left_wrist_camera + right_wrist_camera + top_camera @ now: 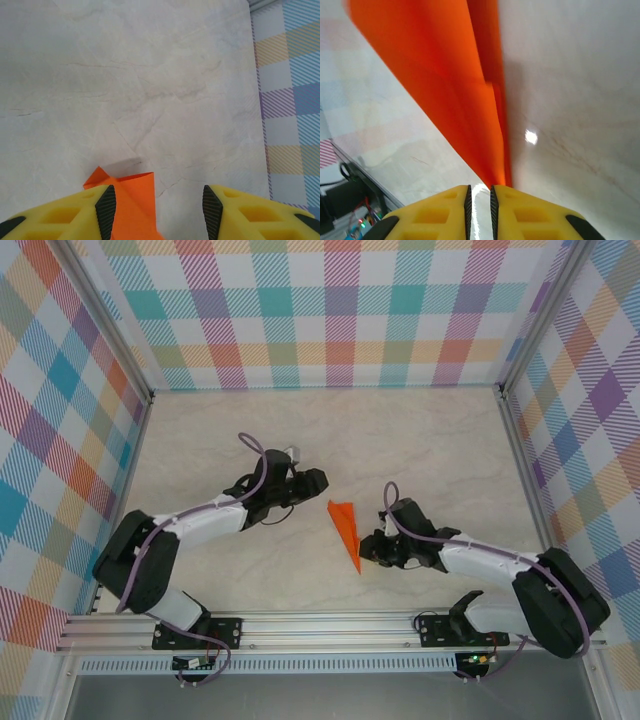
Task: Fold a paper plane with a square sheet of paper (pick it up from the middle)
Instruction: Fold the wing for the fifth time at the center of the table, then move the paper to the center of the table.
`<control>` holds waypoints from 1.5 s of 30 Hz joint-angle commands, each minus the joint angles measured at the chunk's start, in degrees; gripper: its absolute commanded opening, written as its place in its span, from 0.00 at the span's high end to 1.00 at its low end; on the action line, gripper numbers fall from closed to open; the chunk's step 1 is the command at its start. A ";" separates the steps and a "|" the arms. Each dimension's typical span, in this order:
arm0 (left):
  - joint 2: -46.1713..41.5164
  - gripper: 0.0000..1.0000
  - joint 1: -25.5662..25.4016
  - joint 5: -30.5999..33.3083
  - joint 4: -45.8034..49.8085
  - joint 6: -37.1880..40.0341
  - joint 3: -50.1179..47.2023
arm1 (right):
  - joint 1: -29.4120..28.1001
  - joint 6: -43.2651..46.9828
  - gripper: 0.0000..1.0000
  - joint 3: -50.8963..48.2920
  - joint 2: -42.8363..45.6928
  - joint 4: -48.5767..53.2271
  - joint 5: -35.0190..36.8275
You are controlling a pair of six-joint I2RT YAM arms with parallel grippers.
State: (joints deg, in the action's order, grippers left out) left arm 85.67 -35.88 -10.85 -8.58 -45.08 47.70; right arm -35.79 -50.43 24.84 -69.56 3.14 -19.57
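On table (450,440), paper plane (345,528) (orange), beside right gripper (367,552)

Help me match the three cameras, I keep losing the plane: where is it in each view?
Top external: the plane lies at the centre of the table, its tip toward the near edge.
Left wrist: at the bottom edge, left of centre, wide end showing.
Right wrist: a large blurred band from top left down to bottom centre.
Shared landmark: the pale marbled table, under the plane in all three views.
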 commanded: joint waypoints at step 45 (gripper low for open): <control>18.66 0.47 -20.91 25.71 32.14 -13.32 21.77 | 13.74 0.35 0.54 -0.32 10.77 5.18 -1.25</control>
State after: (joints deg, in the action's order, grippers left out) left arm 103.90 -57.60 15.44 22.76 -57.89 70.00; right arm -21.85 -50.94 22.94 -58.46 8.91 -19.57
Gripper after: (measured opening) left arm 0.533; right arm 0.457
